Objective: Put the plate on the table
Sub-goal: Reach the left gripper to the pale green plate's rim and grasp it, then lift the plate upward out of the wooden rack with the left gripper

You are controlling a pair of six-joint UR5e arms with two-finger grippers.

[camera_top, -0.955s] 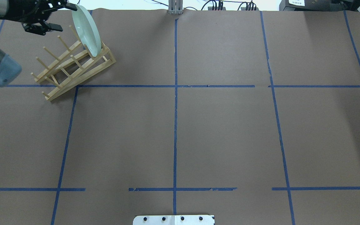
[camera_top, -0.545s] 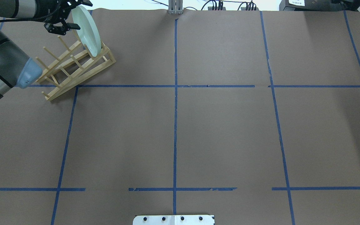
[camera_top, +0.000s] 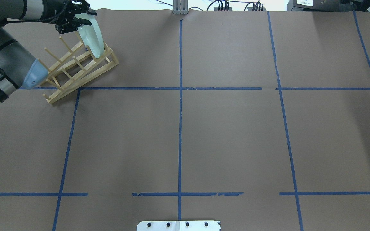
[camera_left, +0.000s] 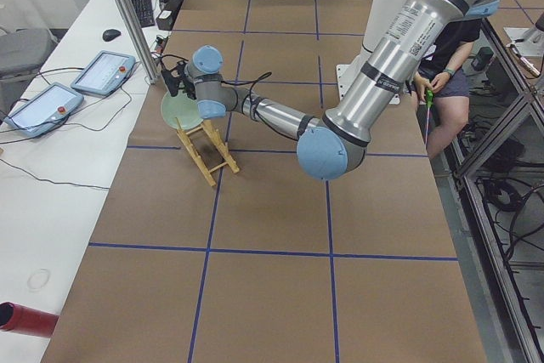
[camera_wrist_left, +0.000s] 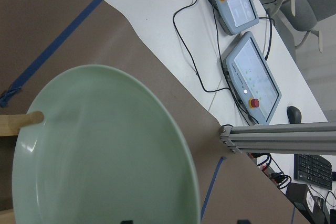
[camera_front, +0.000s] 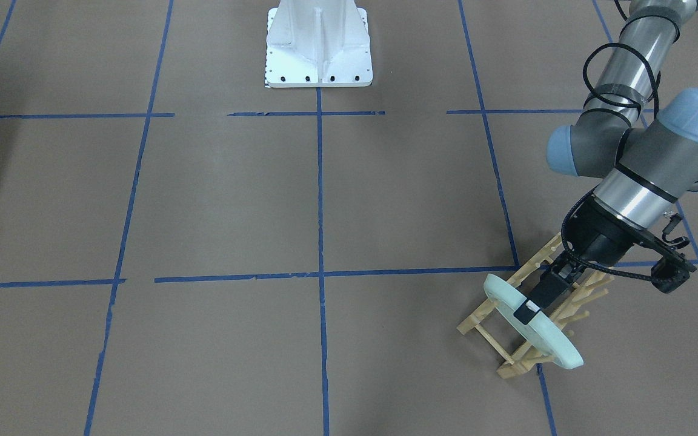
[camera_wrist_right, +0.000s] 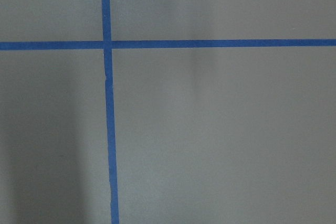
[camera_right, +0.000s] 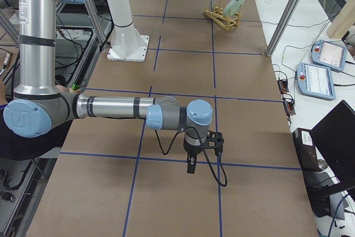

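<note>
– Plate (camera_top: 95, 40) onto the table (camera_top: 230, 134), then? Take me from the big things down.

– Table first: brown, cut into rectangles by blue tape. Next the left arm (camera_front: 646, 175), stretched out to the far corner on the robot's left. The right gripper (camera_right: 190, 167) hangs above a tape crossing, well apart from the work. Its fingers are spread.

– And where is the plate?

– On edge at the far end of the wooden rack (camera_top: 112, 61), leaning against a peg. It is not on the table yet.

– Has the left gripper (camera_top: 85, 18) got hold of it?

– Not by my reading. In the wrist view the rim runs between the two fingertips with space on either side. So the fingers (camera_front: 528, 312) are spread, one to each face of the upper rim, straddling it and not pinching.

– What makes this grasp a good one?

– I would close squarely across the rim, deep enough that the raised lip sits behind the pads and not on their tips. Then I would draw the plate out along the line of the pegs until it clears them. A sideways tug would likely drag the light rack with it. Only then tip it flat, lower it onto a taped square beside the rack, and let go once it rests.
</note>
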